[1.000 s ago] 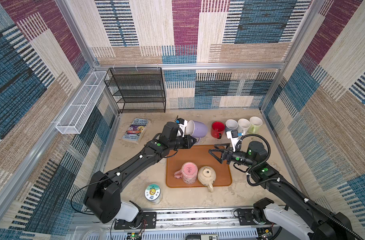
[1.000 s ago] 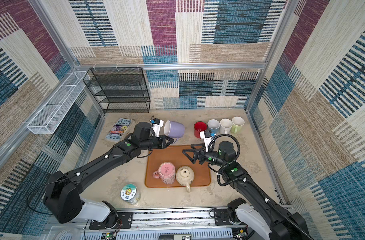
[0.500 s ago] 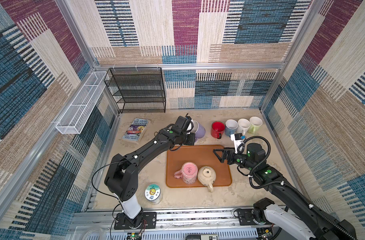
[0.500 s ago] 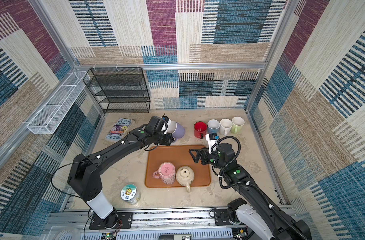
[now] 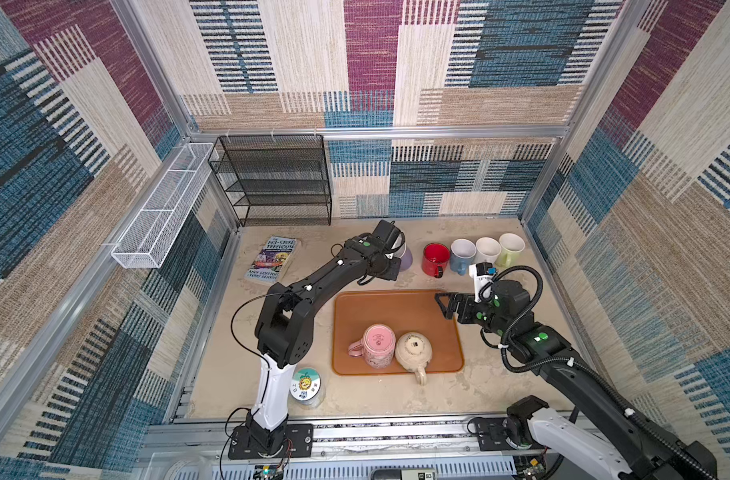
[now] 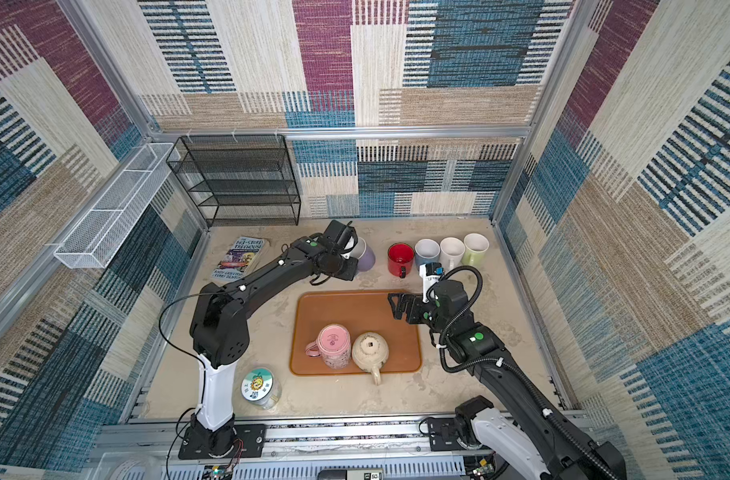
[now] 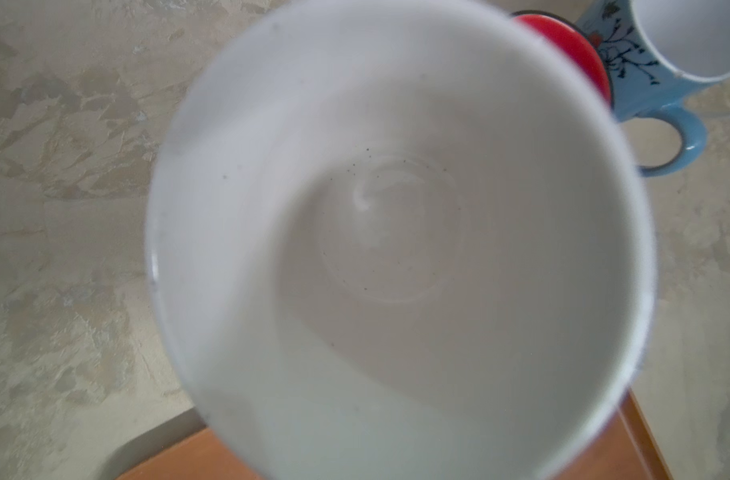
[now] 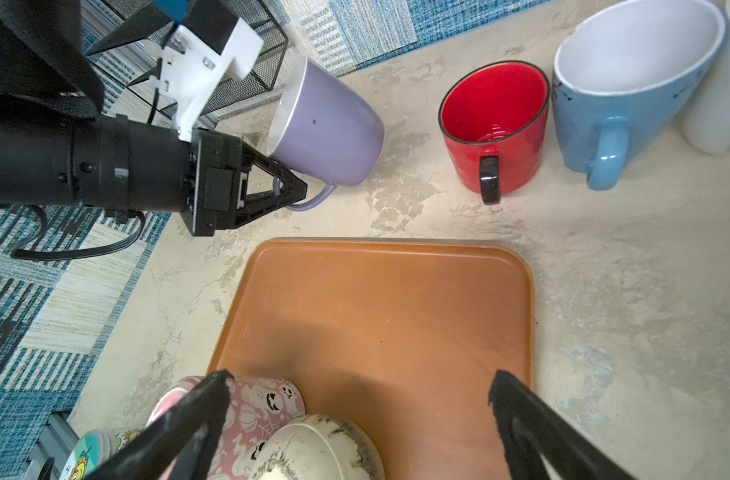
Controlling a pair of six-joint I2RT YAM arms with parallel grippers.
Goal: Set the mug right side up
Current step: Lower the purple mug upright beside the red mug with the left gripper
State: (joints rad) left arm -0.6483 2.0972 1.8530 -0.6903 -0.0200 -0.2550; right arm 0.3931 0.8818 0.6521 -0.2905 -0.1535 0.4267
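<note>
The purple mug hangs tilted just behind the orange tray, its white mouth turned up toward the left wrist. My left gripper is shut on the mug's handle. In the left wrist view the mug's white inside fills the picture and hides the fingers. Whether its base touches the table I cannot tell. My right gripper stands open and empty above the tray's far right part.
On the tray, a pink mug and a cream mug stand upside down. Red, blue, white and pale green mugs line the back right. A book, black rack and lidded jar are left.
The left wrist has turned downward, tipping the purple mug from lying on its side toward upright. The right gripper has drawn back slightly to the right, still open.
</note>
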